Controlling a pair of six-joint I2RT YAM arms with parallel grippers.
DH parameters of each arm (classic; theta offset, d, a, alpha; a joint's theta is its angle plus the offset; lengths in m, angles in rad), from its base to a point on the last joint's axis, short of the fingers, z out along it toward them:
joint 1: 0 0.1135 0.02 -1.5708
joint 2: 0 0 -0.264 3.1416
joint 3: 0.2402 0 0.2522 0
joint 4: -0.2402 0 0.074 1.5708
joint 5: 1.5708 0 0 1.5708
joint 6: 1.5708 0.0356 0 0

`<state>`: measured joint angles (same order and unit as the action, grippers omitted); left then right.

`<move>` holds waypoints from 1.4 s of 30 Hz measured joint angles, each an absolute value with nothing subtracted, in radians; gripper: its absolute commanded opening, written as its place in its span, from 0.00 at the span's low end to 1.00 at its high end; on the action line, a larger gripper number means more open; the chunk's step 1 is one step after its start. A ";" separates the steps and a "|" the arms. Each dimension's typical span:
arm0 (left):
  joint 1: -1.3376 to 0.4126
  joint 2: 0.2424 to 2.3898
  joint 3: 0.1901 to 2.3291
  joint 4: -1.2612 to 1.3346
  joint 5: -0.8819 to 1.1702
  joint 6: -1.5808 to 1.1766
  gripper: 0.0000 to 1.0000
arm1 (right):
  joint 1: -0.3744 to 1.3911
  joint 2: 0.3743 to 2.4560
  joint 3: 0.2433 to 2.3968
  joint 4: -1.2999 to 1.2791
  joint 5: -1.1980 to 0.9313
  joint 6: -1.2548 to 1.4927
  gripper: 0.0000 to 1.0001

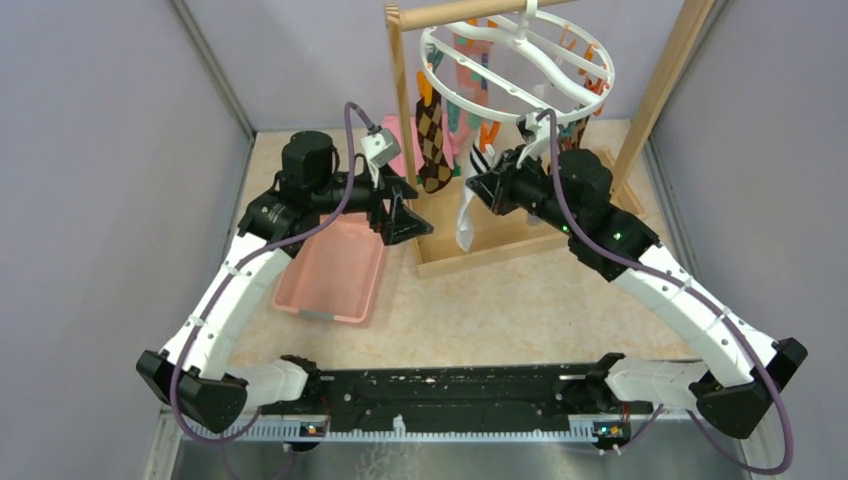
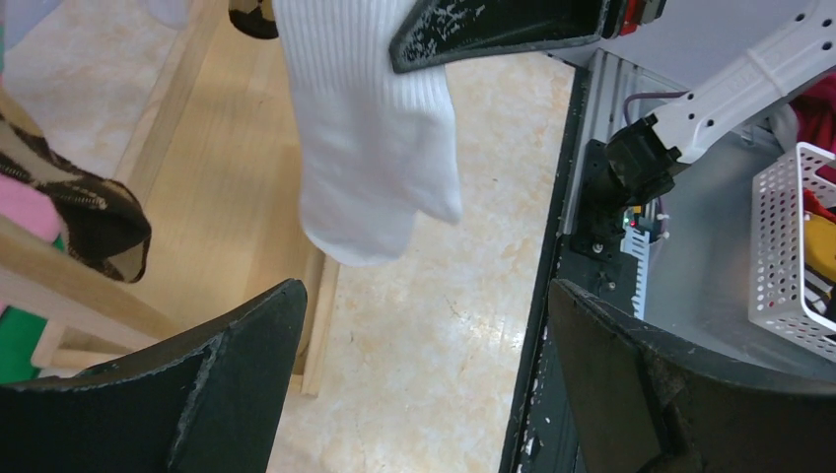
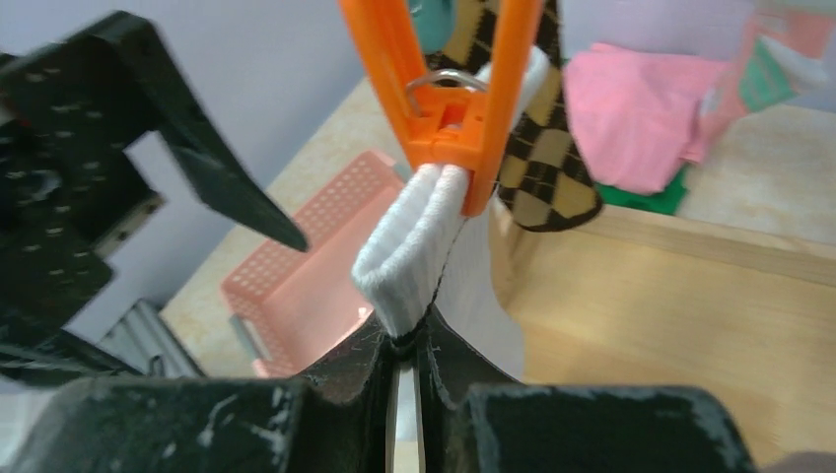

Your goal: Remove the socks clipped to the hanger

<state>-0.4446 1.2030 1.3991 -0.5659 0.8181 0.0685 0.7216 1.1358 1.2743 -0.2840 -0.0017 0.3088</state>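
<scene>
The white ring hanger [image 1: 520, 60] hangs from the wooden rack with orange clips. A white sock [image 3: 414, 246] hangs from an orange clip [image 3: 453, 108]. Just under that clip, my right gripper [image 3: 409, 340] is shut on the sock's cuff. From above, the sock [image 1: 468, 215] dangles below the right gripper [image 1: 482, 186]. A brown argyle sock [image 1: 432, 140] hangs clipped to its left. My left gripper [image 2: 424, 335] stands open and holds nothing, nearly level with the right gripper; from above the left gripper [image 1: 405, 212] is left of the rack.
A pink basket [image 1: 335, 270] sits on the table under the left arm. The wooden rack's base [image 1: 500, 245] and uprights [image 1: 400, 90] surround the socks. Pink and green cloths [image 3: 641, 113] lie behind. A white wire basket [image 2: 794, 246] stands beyond the table's edge.
</scene>
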 measured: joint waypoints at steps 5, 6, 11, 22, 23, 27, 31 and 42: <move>-0.458 1.220 1.399 -0.506 0.852 0.046 0.99 | 0.719 1.145 1.289 -0.236 -0.153 0.385 0.10; -0.461 1.220 1.399 -0.496 0.852 0.047 0.99 | 0.718 1.154 1.297 -0.223 -0.181 0.398 0.10; -0.471 1.220 1.391 -0.440 0.868 0.050 0.99 | 0.717 1.168 1.312 -0.194 -0.254 0.455 0.11; -0.676 1.210 1.359 -0.381 0.665 0.115 0.97 | 0.727 1.209 1.337 -0.183 -0.121 0.558 0.13; -0.691 1.208 1.354 -0.371 0.630 0.127 0.94 | 0.731 1.213 1.337 -0.185 -0.099 0.563 0.14; -0.731 1.207 1.330 -0.335 0.467 0.168 0.79 | 0.755 1.221 1.337 -0.187 -0.019 0.581 0.14; -0.731 1.219 1.324 -0.299 0.367 0.202 0.61 | 0.768 1.221 1.337 -0.186 0.012 0.594 0.14; -0.731 1.237 1.303 -0.250 0.318 0.234 0.00 | 0.770 1.208 1.335 -0.189 0.030 0.608 0.39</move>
